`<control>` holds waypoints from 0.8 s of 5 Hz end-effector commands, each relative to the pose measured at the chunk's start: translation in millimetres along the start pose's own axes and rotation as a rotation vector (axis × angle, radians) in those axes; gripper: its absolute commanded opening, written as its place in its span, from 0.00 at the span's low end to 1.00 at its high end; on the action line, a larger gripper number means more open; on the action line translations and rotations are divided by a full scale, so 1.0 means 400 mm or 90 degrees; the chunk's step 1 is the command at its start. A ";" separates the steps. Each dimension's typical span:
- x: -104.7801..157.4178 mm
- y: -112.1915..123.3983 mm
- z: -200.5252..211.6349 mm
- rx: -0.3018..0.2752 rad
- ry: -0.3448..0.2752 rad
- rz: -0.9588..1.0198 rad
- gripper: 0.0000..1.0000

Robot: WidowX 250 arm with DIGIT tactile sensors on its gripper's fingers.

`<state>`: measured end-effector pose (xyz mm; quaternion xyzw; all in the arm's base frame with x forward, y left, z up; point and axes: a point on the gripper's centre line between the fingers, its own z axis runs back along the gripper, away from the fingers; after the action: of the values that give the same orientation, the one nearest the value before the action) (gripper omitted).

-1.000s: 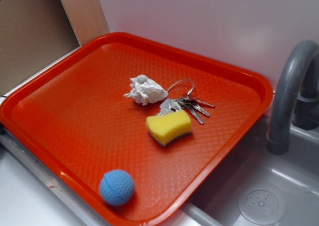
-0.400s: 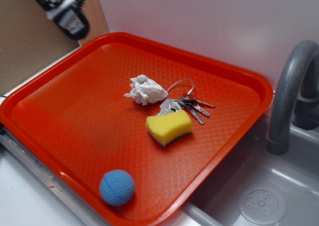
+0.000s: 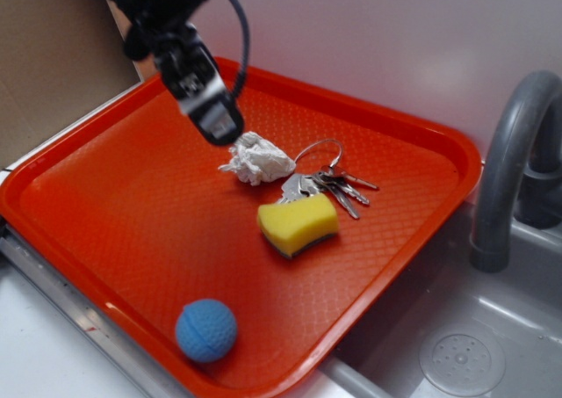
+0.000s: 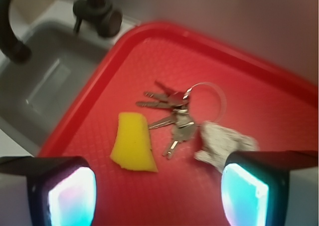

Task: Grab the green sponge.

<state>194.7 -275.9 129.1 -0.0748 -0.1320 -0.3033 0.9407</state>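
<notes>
Above tray (image 3: 421,134) | tool (image 4: 159,186) spread, empty | blue ball (image 3: 206,329) exterior-only | green sponge (image 4: 132,142) untouched

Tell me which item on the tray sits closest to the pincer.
The crumpled white paper wad, just beside the pincer; the green sponge, keys and blue ball lie farther off.
</notes>
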 end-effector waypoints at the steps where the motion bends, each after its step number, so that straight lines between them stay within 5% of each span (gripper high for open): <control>1: 0.015 -0.057 -0.074 -0.035 0.004 -0.067 1.00; 3: 0.016 -0.068 -0.144 -0.224 -0.051 -0.151 1.00; 4: 0.013 -0.062 -0.149 -0.239 -0.061 -0.149 1.00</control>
<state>202.1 -312.2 56.3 -0.2393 -0.1049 -0.4243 0.8670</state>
